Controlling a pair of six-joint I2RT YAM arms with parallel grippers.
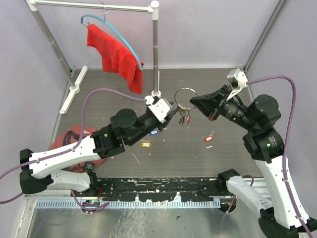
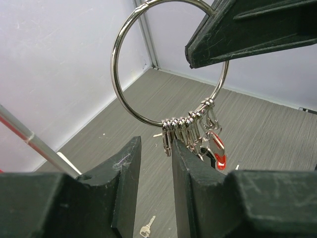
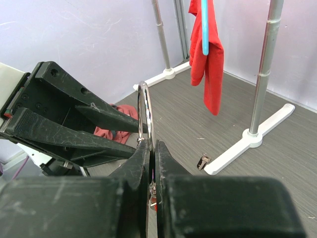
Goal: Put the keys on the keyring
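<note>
One grey wood-grain bench [image 1: 237,89] lies well below the action. Above it, the right black pincer [image 3: 152,146] is clamped flat on the rim of the thin silver wire keyring [image 2: 113,62], holding it aloft. The left black pincer [image 2: 156,144] stands apart, its tips just beside the bunch of small silver keys [image 2: 188,131] already threaded. The ring stands upright, its face towards the left pincer (a circle has no long axis; the hung keys point straight down). Left to do, I judge: a red-tagged silver key [image 1: 209,138] lies flat on the bench.
</note>
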